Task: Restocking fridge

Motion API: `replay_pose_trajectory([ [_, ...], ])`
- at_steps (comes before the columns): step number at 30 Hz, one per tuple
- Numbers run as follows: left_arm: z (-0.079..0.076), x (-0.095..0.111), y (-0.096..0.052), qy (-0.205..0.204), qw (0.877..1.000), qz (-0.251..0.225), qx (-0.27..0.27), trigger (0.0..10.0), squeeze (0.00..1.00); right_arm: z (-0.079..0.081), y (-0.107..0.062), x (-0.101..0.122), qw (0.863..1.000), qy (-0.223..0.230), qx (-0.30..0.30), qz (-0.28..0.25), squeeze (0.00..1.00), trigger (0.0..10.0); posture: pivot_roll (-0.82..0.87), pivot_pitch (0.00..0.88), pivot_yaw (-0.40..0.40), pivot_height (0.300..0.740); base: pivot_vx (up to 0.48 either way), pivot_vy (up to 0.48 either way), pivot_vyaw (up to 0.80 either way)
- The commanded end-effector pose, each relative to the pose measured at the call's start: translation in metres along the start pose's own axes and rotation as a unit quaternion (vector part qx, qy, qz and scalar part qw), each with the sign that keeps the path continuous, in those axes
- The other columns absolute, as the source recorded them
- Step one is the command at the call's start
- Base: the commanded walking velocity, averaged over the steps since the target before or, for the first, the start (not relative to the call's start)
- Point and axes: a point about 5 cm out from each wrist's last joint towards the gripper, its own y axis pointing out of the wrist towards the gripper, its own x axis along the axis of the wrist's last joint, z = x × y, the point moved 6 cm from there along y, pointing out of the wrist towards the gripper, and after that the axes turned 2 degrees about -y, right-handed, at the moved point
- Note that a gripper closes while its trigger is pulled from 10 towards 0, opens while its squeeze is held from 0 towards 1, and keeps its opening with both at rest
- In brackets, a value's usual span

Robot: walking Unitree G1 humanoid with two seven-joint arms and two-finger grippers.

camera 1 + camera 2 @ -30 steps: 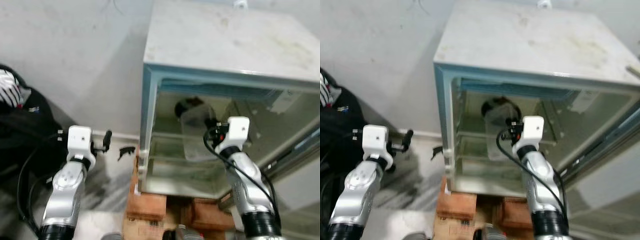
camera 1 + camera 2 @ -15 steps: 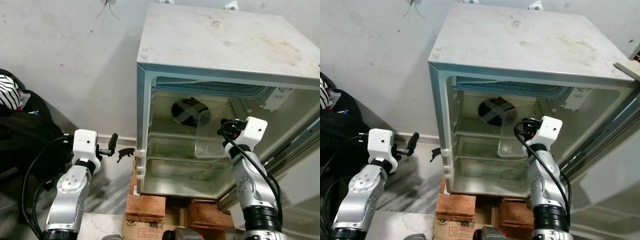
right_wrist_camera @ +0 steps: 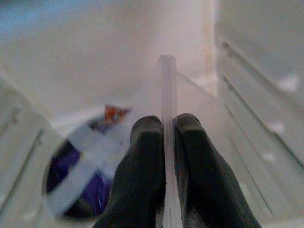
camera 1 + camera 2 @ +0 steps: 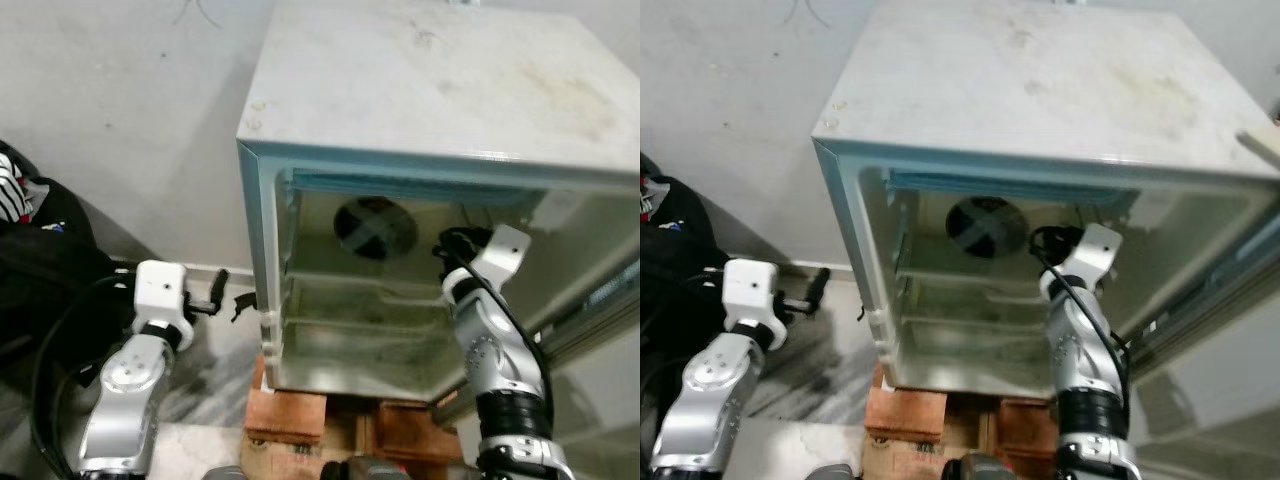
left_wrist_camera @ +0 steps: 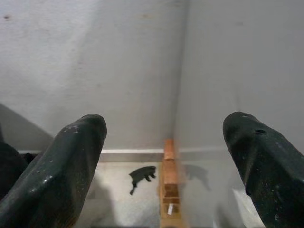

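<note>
**Right gripper pinches clear shelf panel inside open fridge**

Head views: the small white fridge stands open on reddish-brown bricks, beside a grey wall. The right gripper reaches into the upper compartment, near the round dark fan on the back wall. The left gripper hovers outside, left of the fridge, above a small black scrap on the floor. A black bag lies further left.

Left wrist view: the black fingers are spread wide, with nothing between them, facing the fridge's side and the bricks.

Right wrist view: both fingers are clamped on the edge of a clear plastic shelf panel, inside the fridge.
</note>
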Motion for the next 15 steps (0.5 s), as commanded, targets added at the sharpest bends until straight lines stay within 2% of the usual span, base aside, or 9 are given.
replay_pose_trajectory([
  [1, 0.006, -0.0012, -0.0024, -0.003, 1.0, 0.005, 0.01, 10.0, 0.0, 0.0027, 0.0012, -0.0016, 1.0, 0.002, 0.004, 0.004, 0.0, 10.0, 0.13, 0.089, -0.059, 0.74, 0.0, 0.0, 0.0],
  [15, 0.0055, -0.0038, -0.0048, -0.01, 1.0, 0.009, 0.015, 10.0, 0.0, 0.003, -0.0014, -0.0082, 1.0, 0.005, 0.002, 0.011, 0.0, 10.0, 0.13, 0.076, -0.068, 0.74, 0.0, 0.0, 0.0],
])
